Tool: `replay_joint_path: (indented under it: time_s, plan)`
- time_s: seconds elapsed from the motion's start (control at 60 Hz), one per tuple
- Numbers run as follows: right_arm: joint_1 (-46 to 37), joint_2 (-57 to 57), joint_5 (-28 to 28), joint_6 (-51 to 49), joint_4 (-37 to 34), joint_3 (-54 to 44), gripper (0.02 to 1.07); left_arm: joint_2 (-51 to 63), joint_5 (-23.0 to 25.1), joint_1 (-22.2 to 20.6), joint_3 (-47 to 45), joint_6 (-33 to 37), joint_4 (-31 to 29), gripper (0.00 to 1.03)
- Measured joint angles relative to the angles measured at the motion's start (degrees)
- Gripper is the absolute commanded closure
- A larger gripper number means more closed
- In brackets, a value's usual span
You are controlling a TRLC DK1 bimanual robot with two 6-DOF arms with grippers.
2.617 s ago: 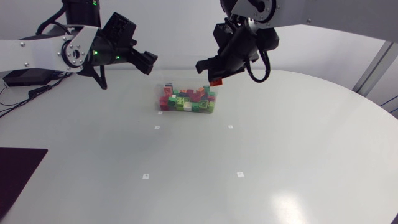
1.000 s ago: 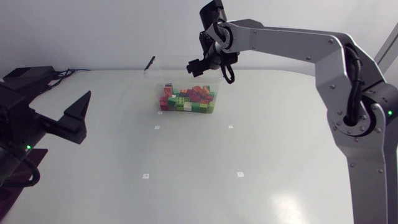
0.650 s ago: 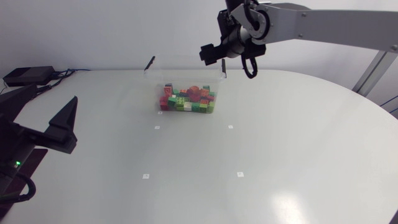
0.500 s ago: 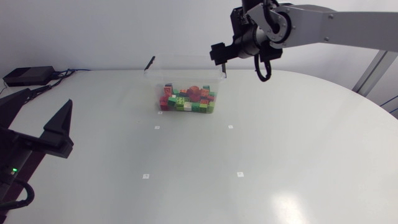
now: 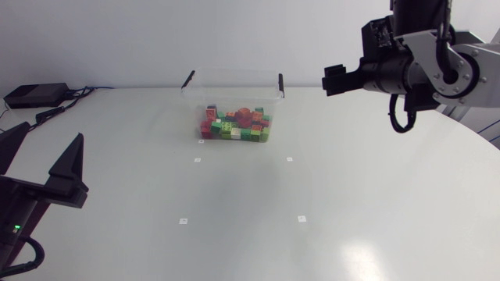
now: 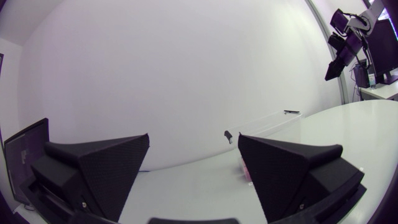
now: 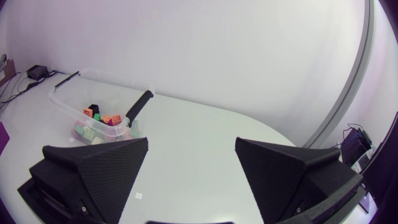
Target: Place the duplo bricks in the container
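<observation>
A clear plastic container (image 5: pixel 232 97) with black handle clips stands at the table's far middle, and several red, green and orange duplo bricks (image 5: pixel 234 125) lie heaped in it. My right gripper (image 5: pixel 337 80) hangs high to the right of the container, open and empty. In the right wrist view the container (image 7: pixel 68 102) and its bricks (image 7: pixel 98 116) lie ahead of the open fingers (image 7: pixel 93 171), off to one side. My left gripper (image 5: pixel 41 160) stands open at the near left edge, far from the container (image 6: pixel 267 124), which its wrist view shows ahead across the table.
Small white markers (image 5: pixel 289 159) dot the white table around the middle. A black mat (image 5: pixel 23 204) lies at the near left under my left arm. A black box with cables (image 5: pixel 35 95) sits at the far left edge.
My right arm has swung from above the container out to the right, and its fingers have opened a little wider. The left gripper has moved back to the near left edge.
</observation>
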Motion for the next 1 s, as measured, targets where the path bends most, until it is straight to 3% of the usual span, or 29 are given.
replay_joint_path:
  time_s: [0.85, 1.0]
  plan:
    - [-6.8, -31.43, -0.02, -4.24, 7.65, -30.45, 0.06, -5.88, 0.02, 2.12, -4.57, -0.02, -0.15, 0.04]
    - [-6.88, -38.14, 0.0, -5.66, 7.67, -34.71, 0.07, -11.96, 0.0, 2.21, -6.56, -1.09, -0.2, 0.04]
